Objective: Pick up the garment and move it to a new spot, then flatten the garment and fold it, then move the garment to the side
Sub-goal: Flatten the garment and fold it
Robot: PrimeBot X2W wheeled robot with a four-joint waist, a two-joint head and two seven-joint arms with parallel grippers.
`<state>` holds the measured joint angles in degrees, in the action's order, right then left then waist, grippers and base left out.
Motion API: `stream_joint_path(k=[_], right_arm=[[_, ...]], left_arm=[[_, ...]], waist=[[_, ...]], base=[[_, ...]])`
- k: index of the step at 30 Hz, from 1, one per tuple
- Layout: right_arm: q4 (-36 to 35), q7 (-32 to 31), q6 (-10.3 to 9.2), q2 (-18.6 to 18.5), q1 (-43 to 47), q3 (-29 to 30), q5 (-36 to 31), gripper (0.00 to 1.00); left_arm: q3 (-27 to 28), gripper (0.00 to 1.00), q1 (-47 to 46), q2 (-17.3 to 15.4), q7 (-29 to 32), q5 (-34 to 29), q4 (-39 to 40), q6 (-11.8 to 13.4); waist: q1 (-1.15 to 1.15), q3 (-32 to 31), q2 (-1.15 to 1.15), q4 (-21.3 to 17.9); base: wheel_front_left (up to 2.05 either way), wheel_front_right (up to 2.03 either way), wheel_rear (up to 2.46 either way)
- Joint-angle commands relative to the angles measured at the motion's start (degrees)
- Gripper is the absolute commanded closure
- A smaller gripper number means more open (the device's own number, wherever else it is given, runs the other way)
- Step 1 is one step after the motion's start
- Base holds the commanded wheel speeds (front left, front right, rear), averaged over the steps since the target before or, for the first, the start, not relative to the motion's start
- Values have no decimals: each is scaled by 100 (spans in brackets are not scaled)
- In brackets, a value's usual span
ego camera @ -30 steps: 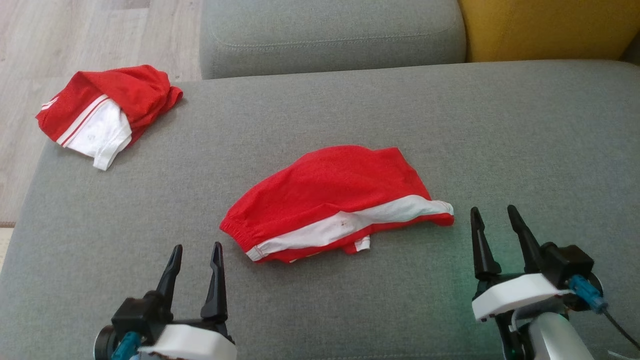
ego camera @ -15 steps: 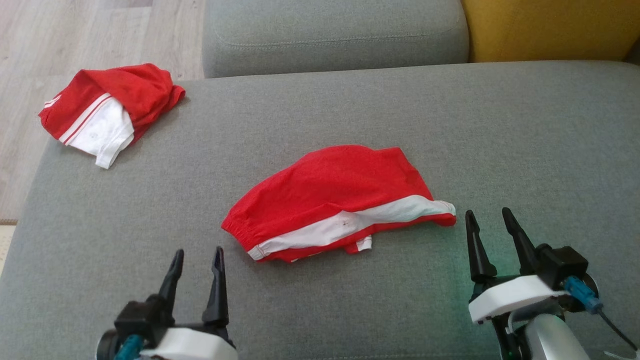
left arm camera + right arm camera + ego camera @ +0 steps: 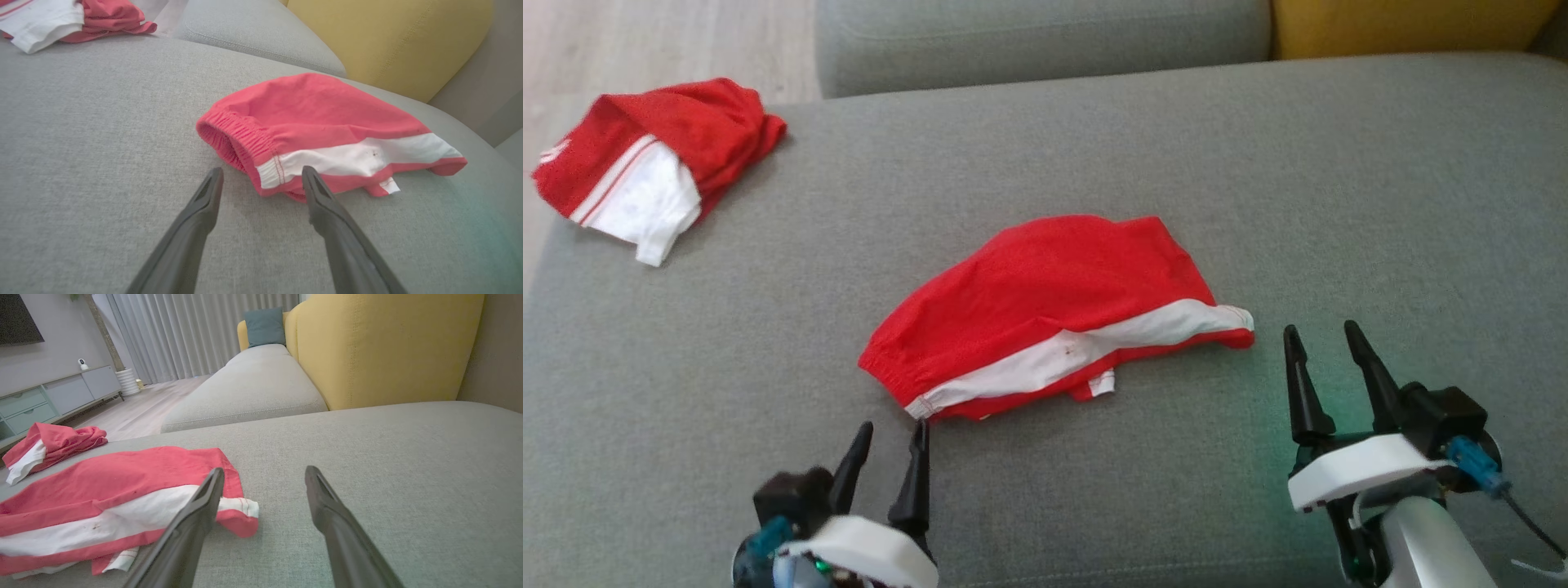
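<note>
Jaws spread and empty on both: left gripper just before the garment's waistband end, right gripper beside its other end, toward the cushion's front edge.

Spread jaws stand near the red garment on a sofa.

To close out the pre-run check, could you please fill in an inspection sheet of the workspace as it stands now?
Surface: grey seat cushion, fabric, flat.
Job's things: red garment with a white stripe, lying mid-cushion, its elastic waistband toward the robot's left.
Clutter: second red and white garment, bunched at the far left corner.
Grippers: left gripper open, tips at the waistband corner, contact cannot be told; right gripper open, empty, just off the garment's right end.
Cables: blue connector and dark cable at the right wrist.
Surroundings: yellow backrest, wooden floor.
</note>
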<state>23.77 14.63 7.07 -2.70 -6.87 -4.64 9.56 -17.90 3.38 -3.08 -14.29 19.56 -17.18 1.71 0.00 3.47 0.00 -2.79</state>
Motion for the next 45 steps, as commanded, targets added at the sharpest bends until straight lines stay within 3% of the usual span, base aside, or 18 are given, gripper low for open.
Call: stream_joint_path(k=[1, 13, 26, 29, 31, 37, 41, 45], right_arm=[[-184, 35, 42, -18, -252, -95, -31, 0], [-224, 36, 42, -18, -343, 13, -36, 0], [-246, 37, 42, -18, -391, 52, -13, 0], [-254, 37, 42, -18, -394, 61, -16, 0], [-261, 37, 42, -18, -391, 75, -20, 0], [-290, 37, 42, -18, -375, 123, -40, 0], [-280, 37, 42, -18, -371, 127, -61, 0], [-85, -17, 42, -18, -418, 160, -239, 0]], left_arm=[[157, 0, -324, 20, -71, 159, 96, -22], [82, 0, -682, 20, -71, 765, -312, -103], [-147, 0, -967, 20, -71, 1029, -478, -278], [-177, 46, -992, 20, -71, 1052, -480, -292], [-185, 65, -1000, 20, -71, 1051, -462, -301], [-141, 81, -965, 20, -71, 1023, -386, -326], [-5, 100, -913, 20, -71, 971, -214, -325], [315, 100, -808, 20, -71, 819, 27, -296]], waist=[[0, 94, 0, -85], [0, 307, 0, -281], [0, 407, 0, -338], [0, 416, 0, -339], [0, 421, 0, -332], [0, 432, 0, -294], [0, 436, 0, -258], [0, 444, 0, -180]], base=[[0, 0, 0], [0, 0, 0], [0, 0, 0], [0, 0, 0], [0, 0, 0], [0, 0, 0], [0, 0, 0], [0, 0, 0]])
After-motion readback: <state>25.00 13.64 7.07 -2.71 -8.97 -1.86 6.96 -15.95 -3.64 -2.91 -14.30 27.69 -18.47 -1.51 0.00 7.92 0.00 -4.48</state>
